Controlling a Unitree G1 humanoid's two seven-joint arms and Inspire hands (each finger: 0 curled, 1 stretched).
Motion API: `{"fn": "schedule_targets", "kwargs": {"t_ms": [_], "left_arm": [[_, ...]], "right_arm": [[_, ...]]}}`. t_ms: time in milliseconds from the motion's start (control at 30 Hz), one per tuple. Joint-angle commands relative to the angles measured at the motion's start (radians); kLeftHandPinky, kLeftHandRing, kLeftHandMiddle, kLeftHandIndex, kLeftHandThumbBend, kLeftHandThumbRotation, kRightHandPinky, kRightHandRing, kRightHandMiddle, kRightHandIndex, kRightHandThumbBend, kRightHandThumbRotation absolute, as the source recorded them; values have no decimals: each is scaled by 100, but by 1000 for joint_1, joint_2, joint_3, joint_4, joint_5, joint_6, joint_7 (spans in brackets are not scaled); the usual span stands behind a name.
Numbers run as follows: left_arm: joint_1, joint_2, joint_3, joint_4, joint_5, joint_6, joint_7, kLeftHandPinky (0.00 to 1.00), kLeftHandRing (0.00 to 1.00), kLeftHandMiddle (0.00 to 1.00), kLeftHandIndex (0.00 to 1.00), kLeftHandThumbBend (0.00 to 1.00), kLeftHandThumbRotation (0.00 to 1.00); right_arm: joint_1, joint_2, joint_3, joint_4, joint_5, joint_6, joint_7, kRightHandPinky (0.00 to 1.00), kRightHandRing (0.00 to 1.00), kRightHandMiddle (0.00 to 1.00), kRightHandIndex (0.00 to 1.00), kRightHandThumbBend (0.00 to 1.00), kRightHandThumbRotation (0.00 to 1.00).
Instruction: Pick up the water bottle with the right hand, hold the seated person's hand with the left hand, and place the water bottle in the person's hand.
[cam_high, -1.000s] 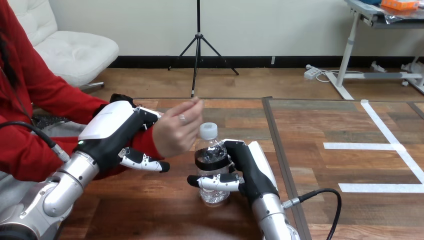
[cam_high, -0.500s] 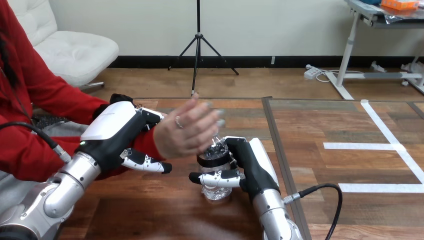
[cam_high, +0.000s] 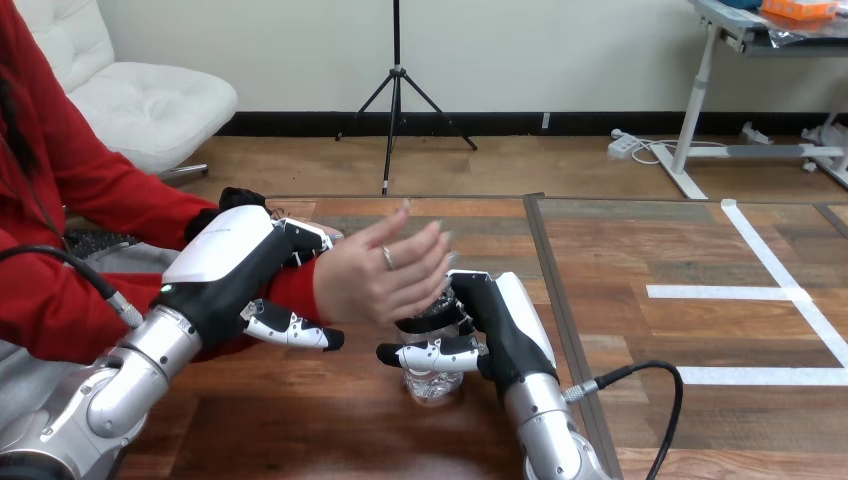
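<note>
At the wooden table (cam_high: 700, 330), the water bottle (cam_high: 432, 381) is near the middle seam, and everything else gathers round that bottle.

To the bottle's left, the robot's left hand (cam_high: 222, 262) is closed round the person's wrist (cam_high: 298, 288), fingers over the top and thumb underneath, so the holding step looks done. The person's hand (cam_high: 380, 280) is open just above and to the left of the bottle, palm turned toward it and covering its top.

On the bottle's right side, the right hand (cam_high: 505, 335) is wrapped round it, with the thumb lying across its front. The pick-up grip looks made. I cannot tell whether the bottle's base is on the wood or just clear of it.

What is left, by my reading, is passing the bottle into the open palm and letting go.
</note>
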Motion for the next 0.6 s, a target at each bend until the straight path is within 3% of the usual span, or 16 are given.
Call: {"fn": "schedule_targets", "kwargs": {"t_ms": [0,567], "left_arm": [[-18,-7,5,-45,-14,-25,-5,31,36,42,43,79,5],[-16,-7,8,-45,-17,-26,-14,32,37,43,44,78,5]], "right_arm": [[-100,-4,-4,1,-12,-21,-20,40,44,50,48,88,0],[-105,16,6,-16,-38,-30,-25,38,44,50,48,89,0]]}}
